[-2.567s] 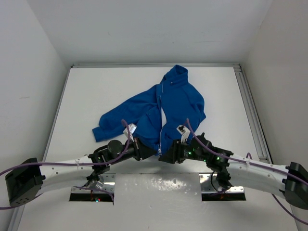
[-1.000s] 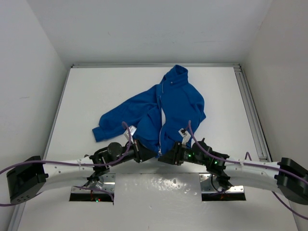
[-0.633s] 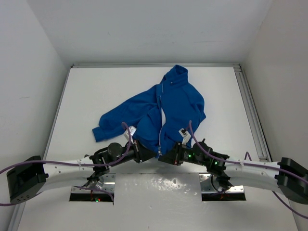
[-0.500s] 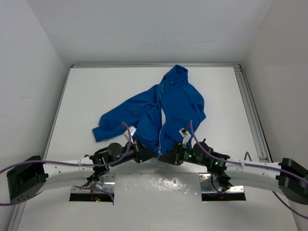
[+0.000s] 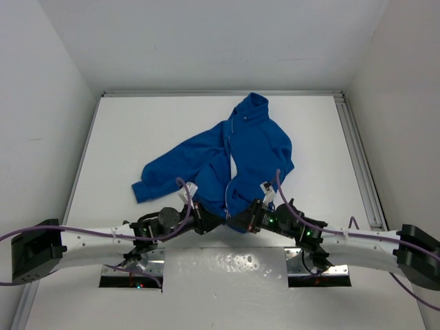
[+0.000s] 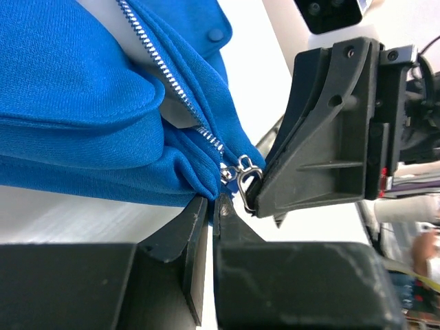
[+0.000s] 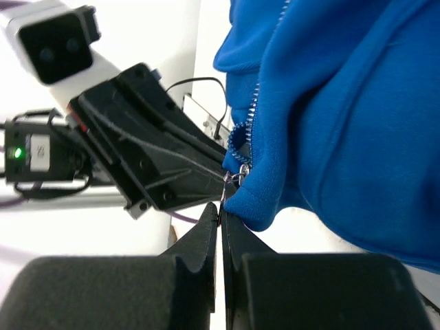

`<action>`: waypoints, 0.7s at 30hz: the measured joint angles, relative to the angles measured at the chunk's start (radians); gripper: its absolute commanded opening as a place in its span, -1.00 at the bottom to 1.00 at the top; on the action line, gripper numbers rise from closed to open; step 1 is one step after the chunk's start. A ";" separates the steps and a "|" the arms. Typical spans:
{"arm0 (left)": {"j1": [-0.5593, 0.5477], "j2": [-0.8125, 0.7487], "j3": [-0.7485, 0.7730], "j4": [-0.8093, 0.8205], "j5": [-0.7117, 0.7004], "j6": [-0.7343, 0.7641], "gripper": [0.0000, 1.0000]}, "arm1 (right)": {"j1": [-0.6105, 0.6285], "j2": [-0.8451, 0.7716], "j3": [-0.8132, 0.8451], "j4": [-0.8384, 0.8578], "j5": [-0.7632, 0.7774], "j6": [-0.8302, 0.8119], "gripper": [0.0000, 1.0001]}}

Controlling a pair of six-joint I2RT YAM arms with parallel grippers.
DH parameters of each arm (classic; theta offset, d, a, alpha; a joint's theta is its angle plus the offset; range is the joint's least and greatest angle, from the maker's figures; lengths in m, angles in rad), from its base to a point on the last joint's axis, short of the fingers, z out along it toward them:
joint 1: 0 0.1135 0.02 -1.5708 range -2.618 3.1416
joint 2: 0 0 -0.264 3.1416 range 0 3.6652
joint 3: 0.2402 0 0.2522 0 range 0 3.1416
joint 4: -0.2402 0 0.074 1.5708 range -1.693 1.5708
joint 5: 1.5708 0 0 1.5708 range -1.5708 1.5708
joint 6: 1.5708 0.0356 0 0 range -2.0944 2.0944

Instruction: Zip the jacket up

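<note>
On the table (image 5: 124,137), jacket (image 5: 258,148), collar (image 5: 251,103) farthest, hem nearest the arm bases. At the zipper's (image 5: 227,182) near end, left tool (image 6: 210,206) on its left, right tool (image 7: 221,210) opposite, tips together.

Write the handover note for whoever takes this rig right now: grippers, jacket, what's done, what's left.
Left gripper: shut, tips against the bottom hem of the jacket, beside the zipper. A pinch on the fabric cannot be confirmed.
Right gripper: shut, tips at the zipper pull. Whether it holds the pull is unclear.
Jacket: spread on the table, collar at the far end, hem at the two grippers.
Done: both grippers sit at the zipper's bottom end.
Left: the front gapes and the pull sits at the hem, so draw it up to the collar.
</note>
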 measured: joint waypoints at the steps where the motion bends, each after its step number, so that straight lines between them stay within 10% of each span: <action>1: -0.008 0.000 0.003 -0.011 -0.016 0.010 -1.00 | 0.002 0.019 0.001 0.011 0.009 0.010 -1.00; 21: -0.089 -0.042 0.039 -0.148 -0.080 0.129 -1.00 | -0.213 0.137 0.130 0.080 0.145 0.092 -1.00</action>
